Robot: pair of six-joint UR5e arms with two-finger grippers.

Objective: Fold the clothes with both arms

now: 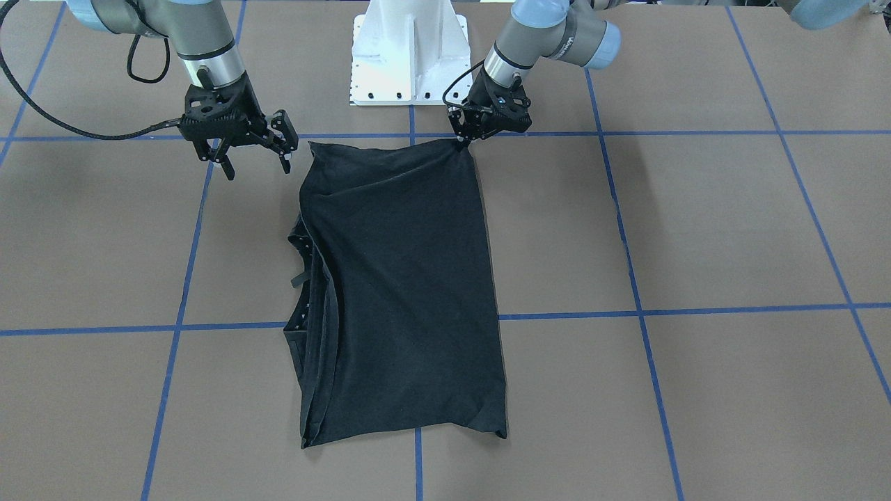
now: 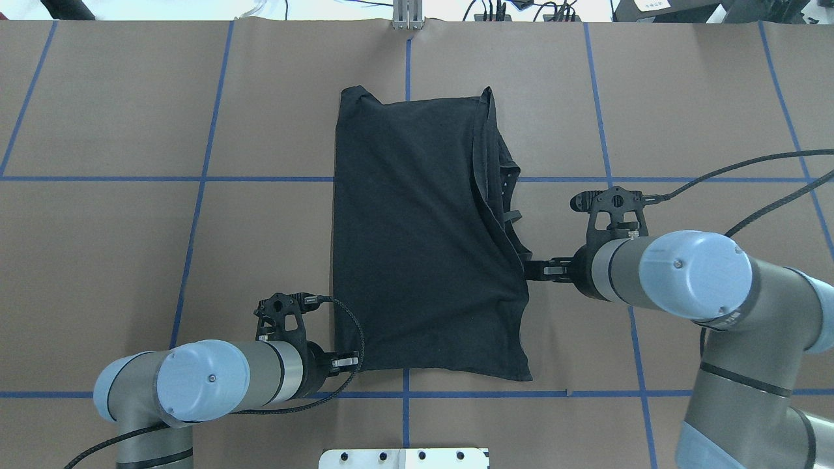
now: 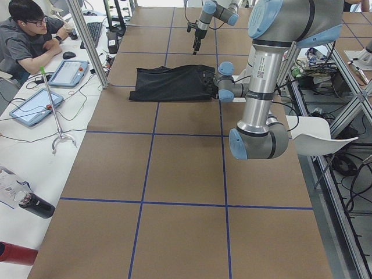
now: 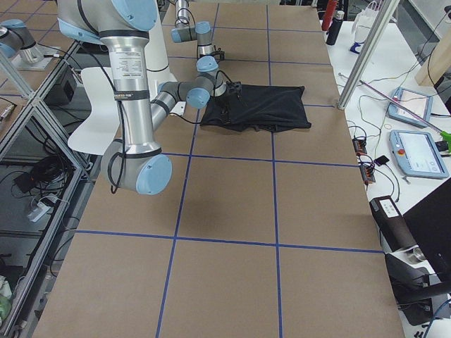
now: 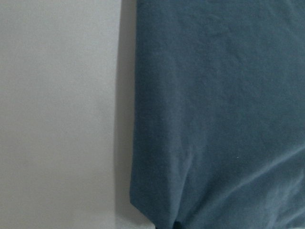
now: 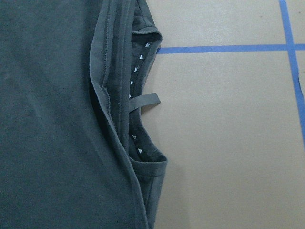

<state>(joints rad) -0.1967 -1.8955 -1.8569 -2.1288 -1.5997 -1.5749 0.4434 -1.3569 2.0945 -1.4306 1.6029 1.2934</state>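
The black T-shirt (image 1: pixel 404 278) lies folded lengthwise on the brown table, plain side up; no print shows. Its collar (image 6: pixel 143 124), with small white triangles and a hanging loop, peeks out along the edge on my right arm's side. My left gripper (image 1: pixel 463 142) is shut on the shirt's near corner, also seen at the left gripper (image 2: pixel 345 361) in the overhead view. The left wrist view is filled by shirt fabric (image 5: pixel 219 119) beside bare table. My right gripper (image 1: pixel 255 165) hangs open just beside the other near corner, holding nothing and apart from the cloth.
The white pedestal base (image 1: pixel 409 52) stands just behind the shirt's near edge. Blue tape lines (image 1: pixel 633 278) grid the table. A person (image 3: pixel 26 35) sits at a side desk with tablets (image 3: pixel 35 104) beyond the table's far edge. Aluminium posts (image 3: pixel 87 40) stand there.
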